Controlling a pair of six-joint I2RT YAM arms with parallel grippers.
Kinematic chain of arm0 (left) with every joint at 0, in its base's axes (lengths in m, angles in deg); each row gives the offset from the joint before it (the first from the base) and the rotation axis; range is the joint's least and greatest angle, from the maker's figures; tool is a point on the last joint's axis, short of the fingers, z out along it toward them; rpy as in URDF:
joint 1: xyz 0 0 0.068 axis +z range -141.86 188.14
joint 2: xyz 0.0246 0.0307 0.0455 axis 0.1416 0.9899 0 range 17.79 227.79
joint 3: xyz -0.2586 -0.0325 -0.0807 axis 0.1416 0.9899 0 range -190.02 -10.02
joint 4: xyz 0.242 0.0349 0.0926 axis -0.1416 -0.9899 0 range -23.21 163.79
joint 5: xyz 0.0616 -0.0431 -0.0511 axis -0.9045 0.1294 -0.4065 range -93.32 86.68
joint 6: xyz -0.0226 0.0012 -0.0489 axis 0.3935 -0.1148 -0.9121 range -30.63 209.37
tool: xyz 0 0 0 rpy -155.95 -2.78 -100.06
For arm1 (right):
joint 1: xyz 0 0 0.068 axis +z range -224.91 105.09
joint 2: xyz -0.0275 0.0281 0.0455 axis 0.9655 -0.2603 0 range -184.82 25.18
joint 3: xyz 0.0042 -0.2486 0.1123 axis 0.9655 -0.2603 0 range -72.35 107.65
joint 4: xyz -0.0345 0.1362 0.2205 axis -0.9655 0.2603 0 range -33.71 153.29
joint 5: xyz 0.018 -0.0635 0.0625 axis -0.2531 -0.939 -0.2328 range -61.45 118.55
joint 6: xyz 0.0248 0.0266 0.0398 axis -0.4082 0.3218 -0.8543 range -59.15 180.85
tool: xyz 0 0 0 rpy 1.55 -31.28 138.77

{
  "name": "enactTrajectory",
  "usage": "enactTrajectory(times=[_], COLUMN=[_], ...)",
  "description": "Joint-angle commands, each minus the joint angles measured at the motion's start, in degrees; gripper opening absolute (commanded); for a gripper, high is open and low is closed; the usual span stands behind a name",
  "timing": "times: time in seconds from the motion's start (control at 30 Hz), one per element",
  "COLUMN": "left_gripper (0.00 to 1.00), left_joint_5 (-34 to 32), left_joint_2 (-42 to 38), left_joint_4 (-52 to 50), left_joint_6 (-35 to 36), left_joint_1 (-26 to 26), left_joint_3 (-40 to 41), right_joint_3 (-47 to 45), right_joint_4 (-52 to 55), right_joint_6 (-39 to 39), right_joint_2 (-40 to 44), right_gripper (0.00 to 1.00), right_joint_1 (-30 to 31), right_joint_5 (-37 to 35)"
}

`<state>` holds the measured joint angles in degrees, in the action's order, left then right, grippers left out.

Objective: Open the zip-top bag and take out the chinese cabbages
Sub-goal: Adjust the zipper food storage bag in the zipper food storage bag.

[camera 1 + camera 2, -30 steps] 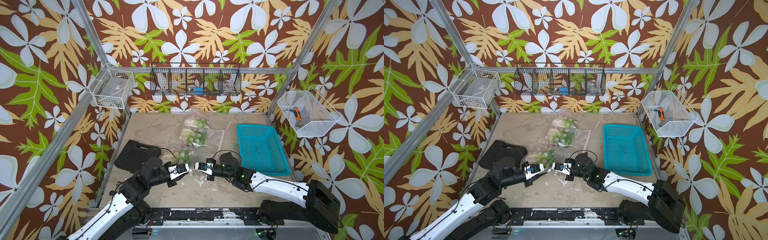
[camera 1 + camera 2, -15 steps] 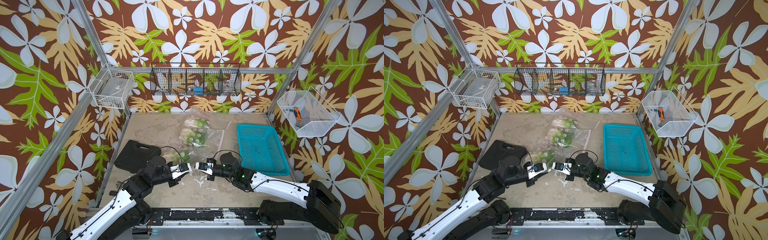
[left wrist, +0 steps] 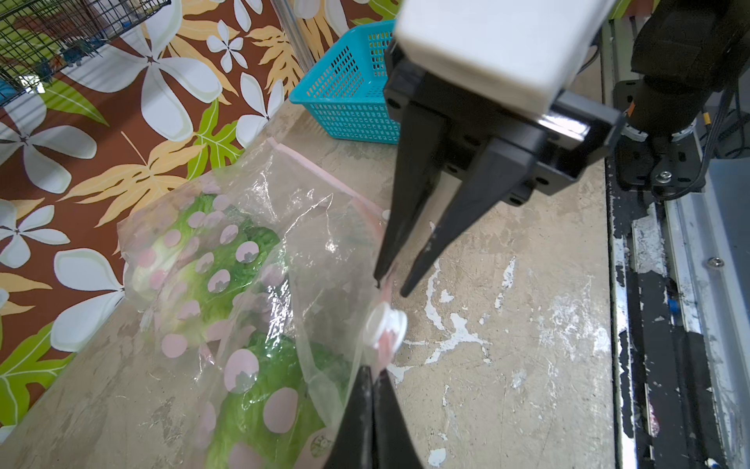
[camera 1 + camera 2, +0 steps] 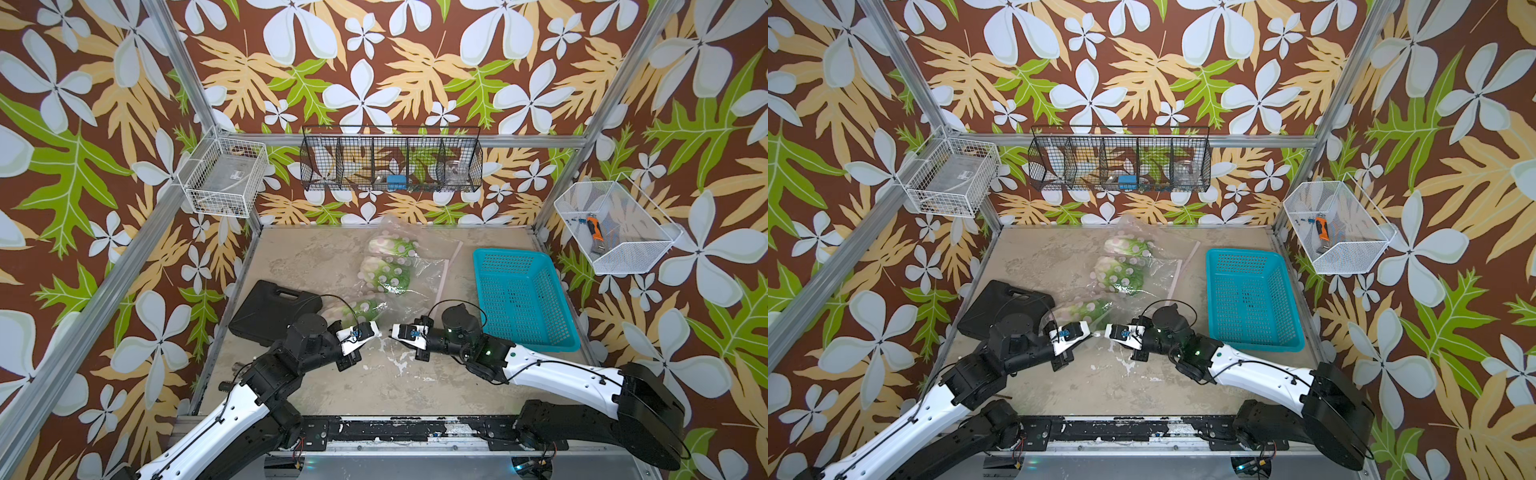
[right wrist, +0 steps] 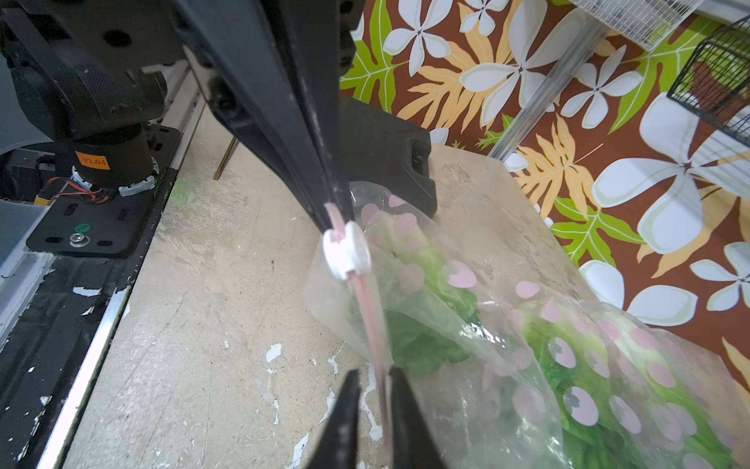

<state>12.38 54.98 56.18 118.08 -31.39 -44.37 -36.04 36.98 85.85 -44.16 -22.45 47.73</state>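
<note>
At the near centre the left gripper (image 5: pixel 329 213) is clenched on the pink strip (image 5: pixel 371 325) of the zip-top bag (image 4: pixel 422 276), beside the white slider (image 5: pixel 347 256); the right gripper (image 3: pixel 391 286) straddles that strip, jaws slightly apart; one chinese cabbage lies inside, farther back

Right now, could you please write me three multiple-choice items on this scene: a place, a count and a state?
1. Where does the blue basket stand? A) to the robot's right of the bag B) to the robot's left of the bag C) inside the bag
2. How many cabbages are in the bag? A) one B) three C) five
3. How are the left fingers? A) wide open B) shut on the bag's pink strip C) shut on a cabbage

1 A: both top views show it there. 2 A: one green head shows through the held bag's plastic. 3 B: they pinch the strip beside the white slider.
</note>
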Motion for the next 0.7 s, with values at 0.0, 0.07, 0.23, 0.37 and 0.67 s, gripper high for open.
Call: enactTrajectory(times=[0.0, 0.07, 0.23, 0.37, 0.67], left_gripper=[0.00, 0.00, 0.00, 0.00, 0.00], left_joint_5=[0.53, 0.77, 1.78, 1.79, 1.51], left_joint_2=[-0.27, -0.36, -0.89, -1.34, -2.55], left_joint_4=[1.16, 1.18, 1.91, 1.88, 2.44], left_joint_6=[-0.15, -0.19, -0.49, -0.50, -1.90], left_joint_1=[-0.02, -0.02, -0.02, 0.03, -0.02], left_joint_3=[0.46, 0.94, 1.74, 1.92, 2.62], right_joint_3=[-0.84, -1.85, -1.93, -1.16, -1.62], right_joint_4=[-2.25, -4.39, -7.58, -7.55, -10.50], right_joint_6=[2.00, 2.86, 3.20, 4.98, 6.42], right_joint_2=[2.56, 4.47, 5.95, 4.43, 2.04], right_gripper=[0.48, 0.54, 0.54, 0.46, 0.44], right_joint_1=[0.00, 0.00, 0.63, 2.91, 4.97], right_joint_5=[-0.72, -0.29, 1.69, 0.71, -0.79])
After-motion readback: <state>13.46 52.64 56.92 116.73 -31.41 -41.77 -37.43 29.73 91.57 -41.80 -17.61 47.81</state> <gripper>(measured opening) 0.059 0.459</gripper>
